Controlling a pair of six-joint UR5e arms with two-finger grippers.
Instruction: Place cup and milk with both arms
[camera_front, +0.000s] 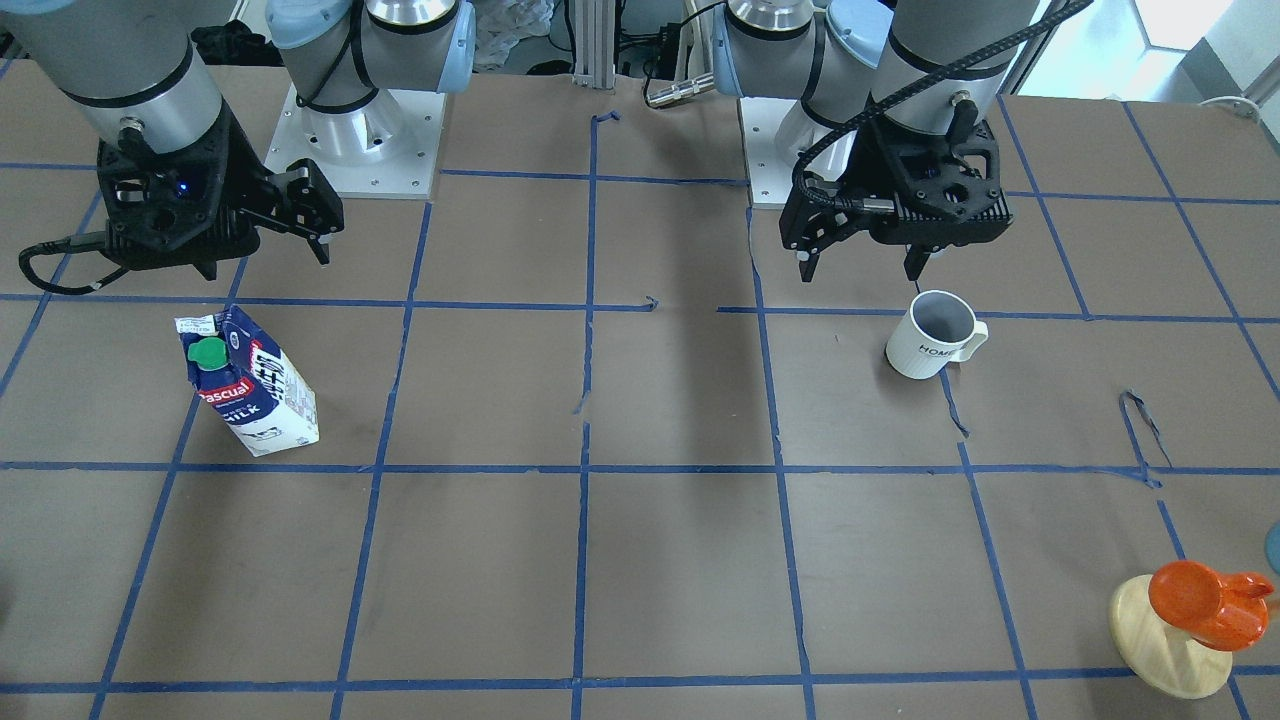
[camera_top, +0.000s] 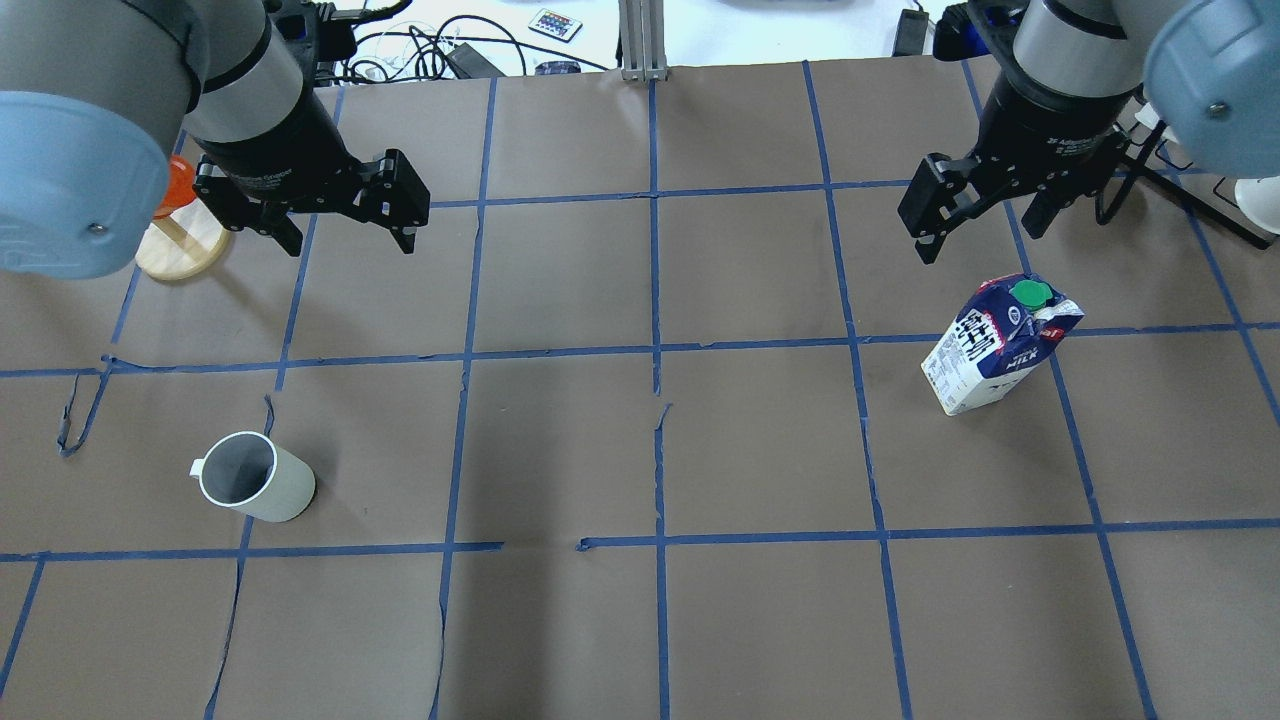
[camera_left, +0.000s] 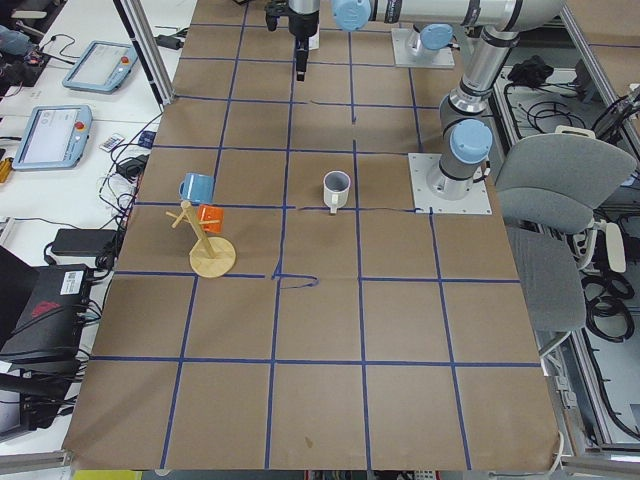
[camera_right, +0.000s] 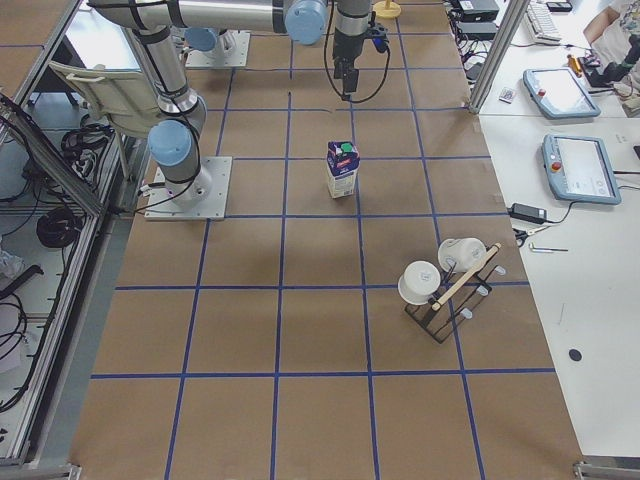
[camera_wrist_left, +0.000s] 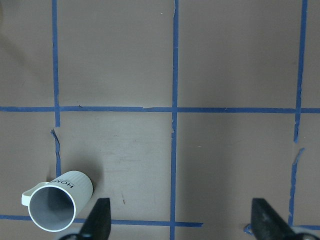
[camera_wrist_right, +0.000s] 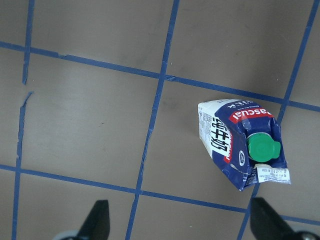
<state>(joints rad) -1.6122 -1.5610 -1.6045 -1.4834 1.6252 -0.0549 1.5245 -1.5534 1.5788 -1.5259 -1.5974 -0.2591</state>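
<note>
The white "HOME" cup stands upright on the brown table, also in the overhead view and the left wrist view. My left gripper hangs open and empty above the table, apart from the cup; in its wrist view the cup lies just left of the left fingertip. The blue and white milk carton stands upright with its green cap on top. My right gripper is open and empty above the table beside the carton, not touching it.
A round wooden stand carrying an orange cup sits on the table on my left. A rack with white cups stands at the far side on my right. Blue tape lines grid the brown paper.
</note>
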